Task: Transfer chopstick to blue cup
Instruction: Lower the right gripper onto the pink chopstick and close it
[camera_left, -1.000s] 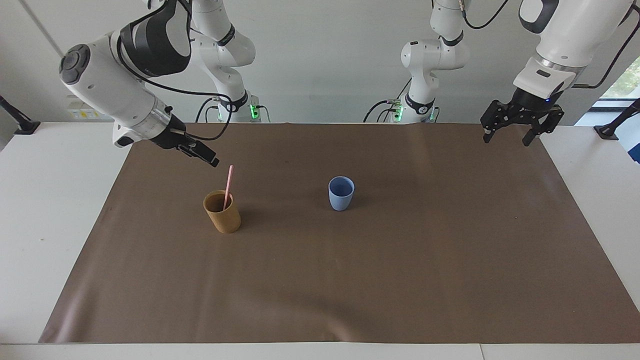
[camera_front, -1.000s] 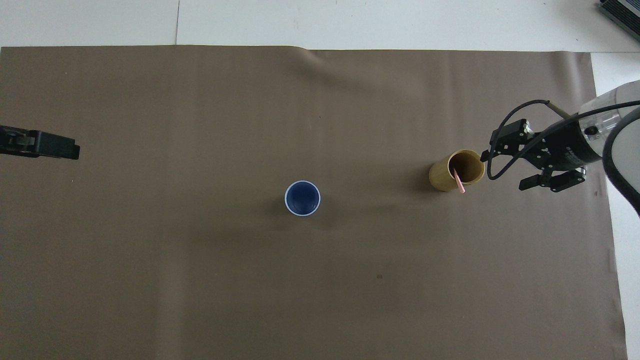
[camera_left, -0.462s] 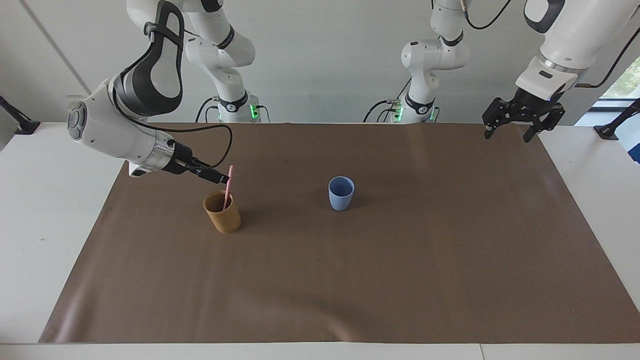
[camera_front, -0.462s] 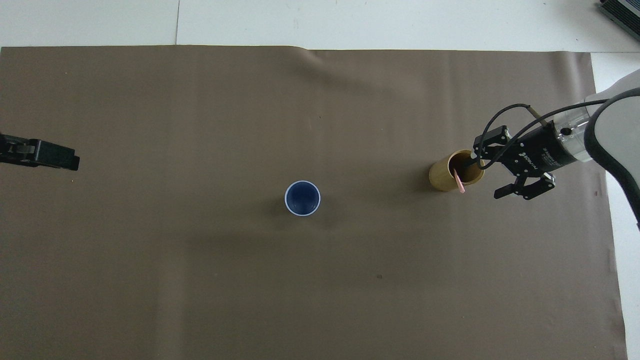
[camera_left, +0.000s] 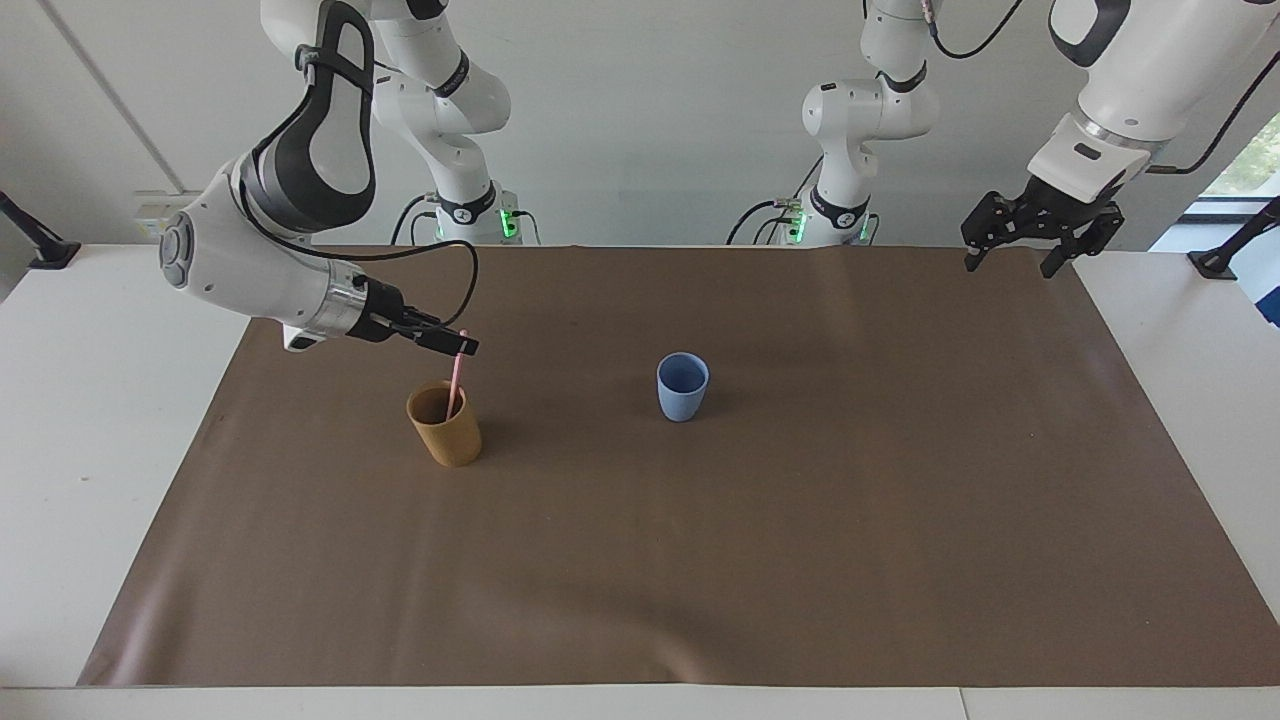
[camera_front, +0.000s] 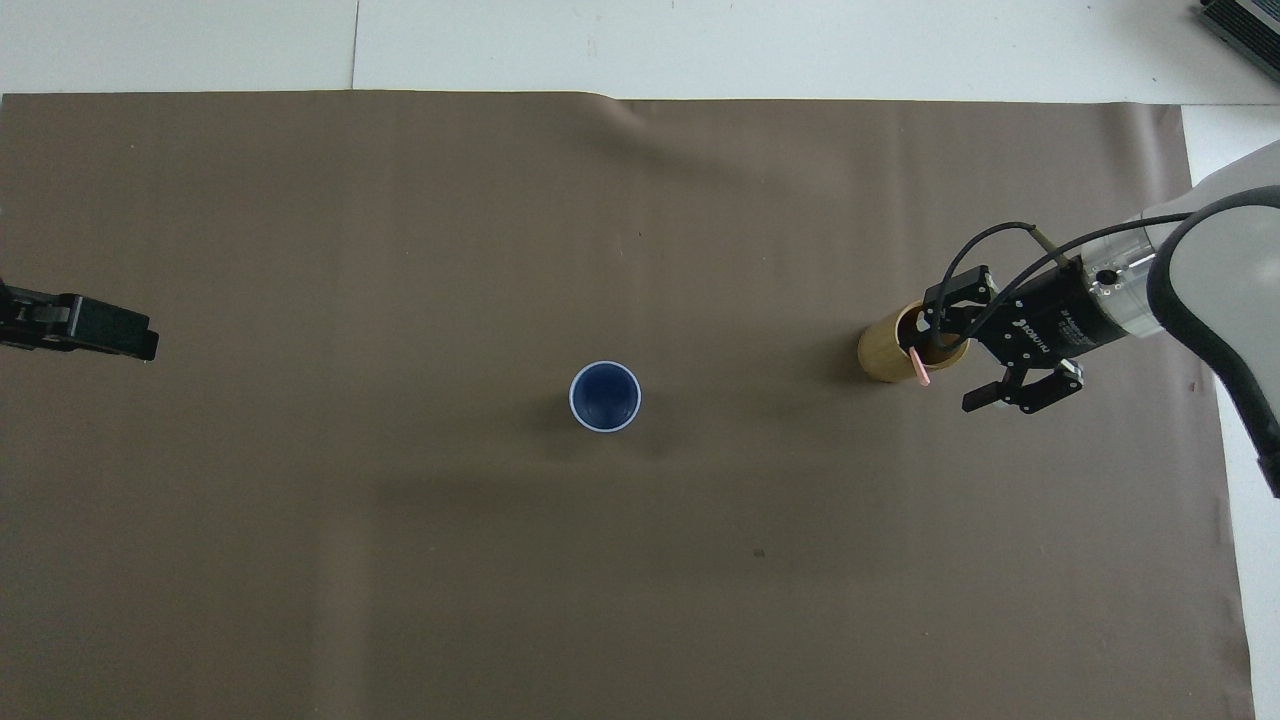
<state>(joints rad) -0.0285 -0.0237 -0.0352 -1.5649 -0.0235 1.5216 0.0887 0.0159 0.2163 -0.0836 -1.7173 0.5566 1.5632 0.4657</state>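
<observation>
Since the earlier frame, the right hand (camera_left: 462, 345) has dropped from above the mat and swung in toward the tan cup (camera_left: 445, 424), so that it now sits at the top end of the chopstick (camera_left: 456, 378). Its fingers stand wide apart, one on each side of the stick as seen from overhead, and whether either one touches the stick I cannot tell. The chopstick stands in the tan cup, leaning against the rim, with its upper half sticking out above it. That cup stands on the brown mat (camera_left: 700, 560) toward the right arm's end of the tabletop (camera_left: 90, 420).

The blue cup (camera_left: 682, 386) stands upright and open near the middle of the mat, well apart from the tan cup and about as near to the robots.

Meanwhile the left hand (camera_left: 1013, 258) has kept about the same height and waits in the air over the mat's edge at the left arm's end, its fingers also wide and holding nothing.
</observation>
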